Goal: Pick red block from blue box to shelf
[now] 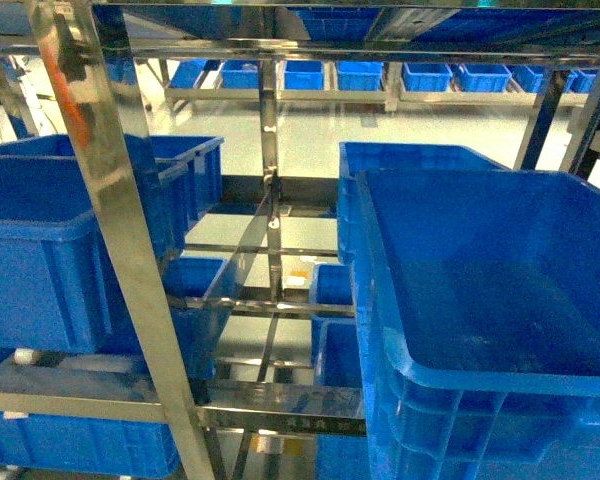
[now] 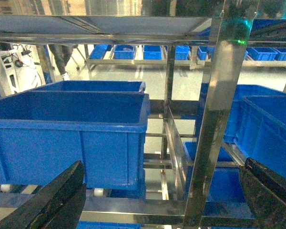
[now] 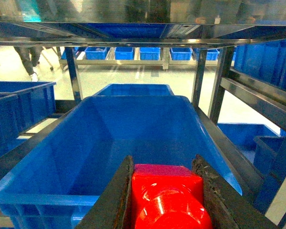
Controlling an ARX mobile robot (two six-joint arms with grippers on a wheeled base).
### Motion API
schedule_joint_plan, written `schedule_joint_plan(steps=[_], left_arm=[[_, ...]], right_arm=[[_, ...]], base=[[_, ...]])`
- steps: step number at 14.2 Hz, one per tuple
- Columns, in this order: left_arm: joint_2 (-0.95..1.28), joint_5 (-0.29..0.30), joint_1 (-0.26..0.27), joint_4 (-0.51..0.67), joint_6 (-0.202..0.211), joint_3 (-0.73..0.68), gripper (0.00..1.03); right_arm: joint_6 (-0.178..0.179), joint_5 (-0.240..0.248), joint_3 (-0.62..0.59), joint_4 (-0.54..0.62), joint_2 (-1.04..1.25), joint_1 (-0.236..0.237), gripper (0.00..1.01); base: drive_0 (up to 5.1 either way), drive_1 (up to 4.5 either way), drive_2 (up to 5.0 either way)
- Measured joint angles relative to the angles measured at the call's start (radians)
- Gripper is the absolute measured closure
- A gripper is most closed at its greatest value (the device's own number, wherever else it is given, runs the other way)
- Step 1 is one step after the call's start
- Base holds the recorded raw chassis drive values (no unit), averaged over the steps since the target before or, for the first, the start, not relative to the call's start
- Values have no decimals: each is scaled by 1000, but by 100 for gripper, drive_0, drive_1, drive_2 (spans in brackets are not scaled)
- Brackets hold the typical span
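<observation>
The red block (image 3: 167, 195), glossy with its round stud facing the camera, is clamped between the two dark fingers of my right gripper (image 3: 164, 168), which is shut on it. In the right wrist view it hangs at the near end of a dark blue crate (image 3: 109, 138) that stands on the steel shelf (image 3: 214, 90). My left gripper (image 2: 163, 164) is open and holds nothing; its fingers (image 2: 62, 195) stand far apart in front of a shelf upright (image 2: 219, 105). The blue box is in view. Neither gripper shows in the head view.
Dark blue ribbed crates fill the shelf tiers: one at left (image 1: 40, 250), a large one at right (image 1: 500, 260), another in the left wrist view (image 2: 71, 138). Steel uprights (image 1: 100, 180) and rails cross close in front. More crates line a rack across the floor (image 1: 360, 75).
</observation>
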Motion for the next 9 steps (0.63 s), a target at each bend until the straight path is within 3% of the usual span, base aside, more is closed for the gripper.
schedule_joint_plan(steps=[9], left_arm=[[0, 0, 0, 0, 0, 0, 5]], right_arm=[[0, 0, 0, 0, 0, 0, 73]], base=[[0, 0, 0]])
